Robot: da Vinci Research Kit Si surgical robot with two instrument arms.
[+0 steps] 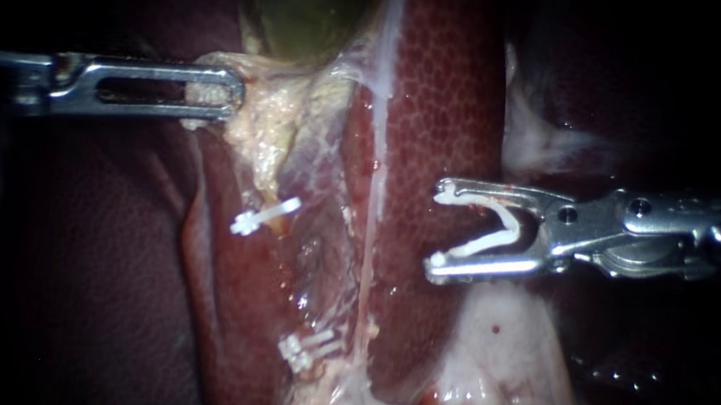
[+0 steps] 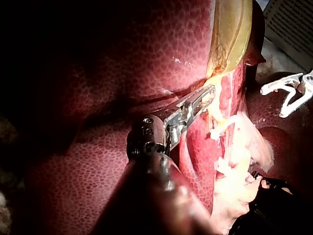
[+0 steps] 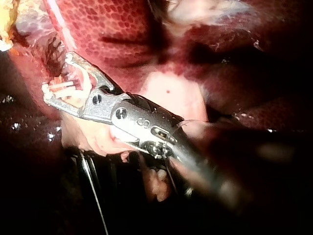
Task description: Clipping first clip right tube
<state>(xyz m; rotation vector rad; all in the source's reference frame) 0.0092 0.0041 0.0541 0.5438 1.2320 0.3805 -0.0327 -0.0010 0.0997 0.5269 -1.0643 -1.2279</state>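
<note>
So, closest to the camera is the right instrument (image 1: 438, 227). It comes in from the right with its jaws spread wide and a loaded clip (image 1: 486, 244) seated between them, one white leg against each jaw. That's how it has to be carried: the jaws grip the clip but stand apart, so the mouth can slide around a tube before it gets squeezed. Right now the mouth faces the tissue and hangs over the liver (image 1: 449, 88), beside its target and not around anything.

Just past the tips is what I take to be the right tube (image 1: 370, 229), a thin pale strand running down the edge of the liver. It has no clip on it and it's clear of the jaws, so my read is the approach isn't finished yet. The next move looks like easing the mouth across so the strand sits deep between the legs, not out at the tips.

Further over, in the filmy tissue (image 1: 316, 164), a single clip (image 1: 263, 216) and, lower down, a pair of clips (image 1: 306, 350) are already set.

Farthest back, the left instrument (image 1: 224, 95) has its jaws clamped on pale fatty tissue (image 1: 263, 124) right under the gallbladder (image 1: 308, 6). I'd guess it's pulling sideways to hold the strands stretched and spread apart for the clip.
</note>
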